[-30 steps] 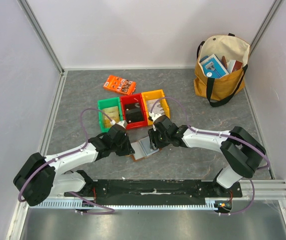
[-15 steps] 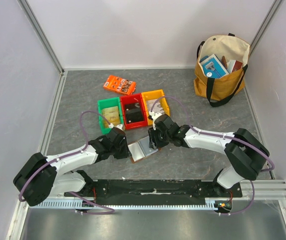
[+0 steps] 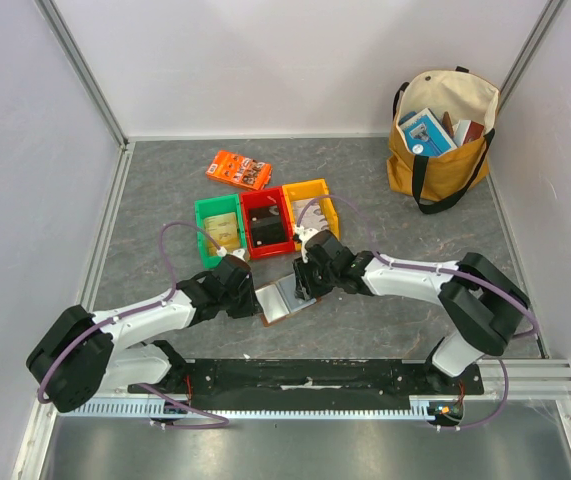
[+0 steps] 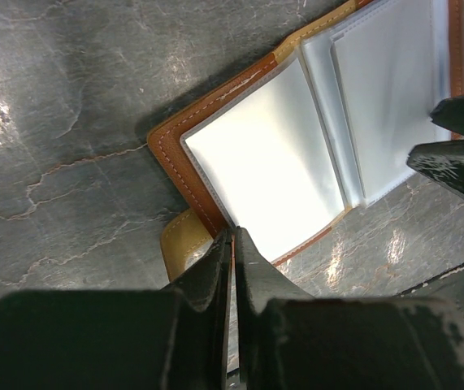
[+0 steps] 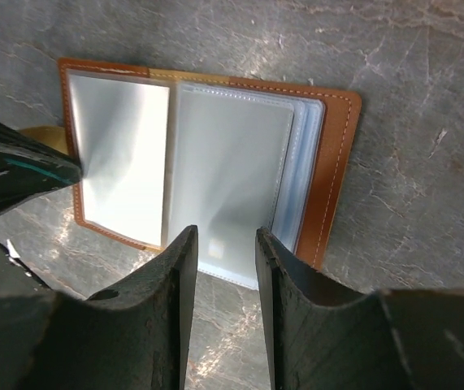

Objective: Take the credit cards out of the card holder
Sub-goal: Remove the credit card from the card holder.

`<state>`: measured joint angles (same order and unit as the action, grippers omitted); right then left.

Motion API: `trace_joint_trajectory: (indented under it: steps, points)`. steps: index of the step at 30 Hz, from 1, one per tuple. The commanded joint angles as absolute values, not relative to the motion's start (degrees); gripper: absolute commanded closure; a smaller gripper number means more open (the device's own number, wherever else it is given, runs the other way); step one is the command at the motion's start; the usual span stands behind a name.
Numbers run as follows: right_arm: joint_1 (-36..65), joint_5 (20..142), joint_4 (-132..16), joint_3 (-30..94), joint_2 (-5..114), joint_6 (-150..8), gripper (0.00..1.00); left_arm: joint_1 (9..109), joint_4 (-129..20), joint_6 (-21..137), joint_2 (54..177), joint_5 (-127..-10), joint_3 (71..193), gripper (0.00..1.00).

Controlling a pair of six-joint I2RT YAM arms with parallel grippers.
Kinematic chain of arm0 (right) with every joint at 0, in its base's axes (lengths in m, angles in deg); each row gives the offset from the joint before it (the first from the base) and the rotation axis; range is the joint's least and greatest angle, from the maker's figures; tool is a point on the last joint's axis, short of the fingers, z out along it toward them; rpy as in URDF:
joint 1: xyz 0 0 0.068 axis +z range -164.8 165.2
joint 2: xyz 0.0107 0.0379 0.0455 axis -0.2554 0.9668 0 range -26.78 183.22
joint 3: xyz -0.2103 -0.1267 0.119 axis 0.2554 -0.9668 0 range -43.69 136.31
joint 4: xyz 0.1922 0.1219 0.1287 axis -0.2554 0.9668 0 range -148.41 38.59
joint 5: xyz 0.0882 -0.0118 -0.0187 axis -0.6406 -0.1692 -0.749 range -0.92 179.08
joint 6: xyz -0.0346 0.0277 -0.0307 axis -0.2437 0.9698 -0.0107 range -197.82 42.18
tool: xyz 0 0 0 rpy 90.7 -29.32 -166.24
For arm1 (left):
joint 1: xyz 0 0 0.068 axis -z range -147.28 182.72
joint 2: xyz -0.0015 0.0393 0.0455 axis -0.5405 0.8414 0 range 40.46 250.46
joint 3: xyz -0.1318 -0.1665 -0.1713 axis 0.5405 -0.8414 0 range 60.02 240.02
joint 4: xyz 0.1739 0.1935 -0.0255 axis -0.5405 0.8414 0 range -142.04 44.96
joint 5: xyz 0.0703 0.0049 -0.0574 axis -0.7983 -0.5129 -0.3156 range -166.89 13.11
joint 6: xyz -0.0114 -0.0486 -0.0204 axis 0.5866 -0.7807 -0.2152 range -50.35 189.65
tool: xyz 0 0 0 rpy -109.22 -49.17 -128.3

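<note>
At the card holder's (image 3: 283, 298) right edge, the right tool (image 5: 223, 237) is hovering half-open; the left tool (image 4: 232, 237) is resting closed opposite.

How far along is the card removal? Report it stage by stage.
Done: the card holder lies open on the table, clear sleeves exposed. In hand: the left tool, shut, sits at its edge; the right tool stands open astride a sleeve's edge. Left: no credit cards lie beside it, so the extraction itself is yet to do.
</note>
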<state>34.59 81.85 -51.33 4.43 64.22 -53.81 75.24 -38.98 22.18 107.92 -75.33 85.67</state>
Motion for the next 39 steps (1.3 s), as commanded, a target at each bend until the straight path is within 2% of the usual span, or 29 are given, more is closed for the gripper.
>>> trace_joint_trajectory:
  steps: [1, 19, 26, 33, 39]
  points:
    - [34.8, 82.3, -52.7, 4.5, 66.6, -53.5, 0.59, 75.4, -40.2, 22.0, 107.8, -76.4, 85.1, 0.91]
    - [35.7, 87.1, -50.2, 4.9, 65.1, -53.1, 0.59, 75.4, -40.5, 22.0, 108.3, -75.8, 85.3, 0.92]
    - [36.6, 82.0, -51.6, 5.9, 68.4, -52.5, 0.59, 75.5, -41.2, 21.9, 108.8, -75.2, 85.3, 0.93]
    - [39.8, 74.1, -60.1, 5.4, 72.7, -47.1, 0.62, 76.1, -42.1, 21.3, 109.5, -74.6, 85.1, 0.94]
    - [42.7, 71.4, -60.2, 9.0, 72.4, -47.8, 0.63, 76.4, -42.5, 20.9, 109.5, -74.7, 84.7, 0.94]
